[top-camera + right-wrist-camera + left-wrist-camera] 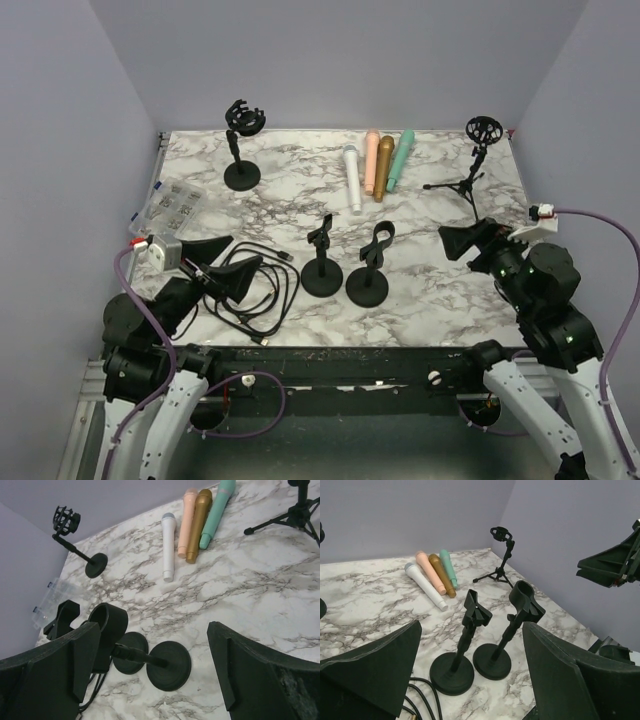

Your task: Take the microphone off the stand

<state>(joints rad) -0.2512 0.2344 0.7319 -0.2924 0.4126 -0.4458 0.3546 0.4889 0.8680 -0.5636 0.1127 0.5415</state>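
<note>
Left jaws: spread wide, nothing is held in the left gripper (225,262).
Right jaws: spread wide, the right gripper (462,245) is empty.
Microphones (353,180): four are laid side by side at the back, none in a stand.
Clip stands (322,262): both are empty, so removal is judged done; they should not be knocked.

A clear plastic compartment box (172,207) lies at the left edge of the white marble-patterned tabletop (430,225). Below it, at the lower left of the frame, a loose tangle of black cable (265,300) sprawls. Plain lilac walls (330,60) enclose the table.
</note>
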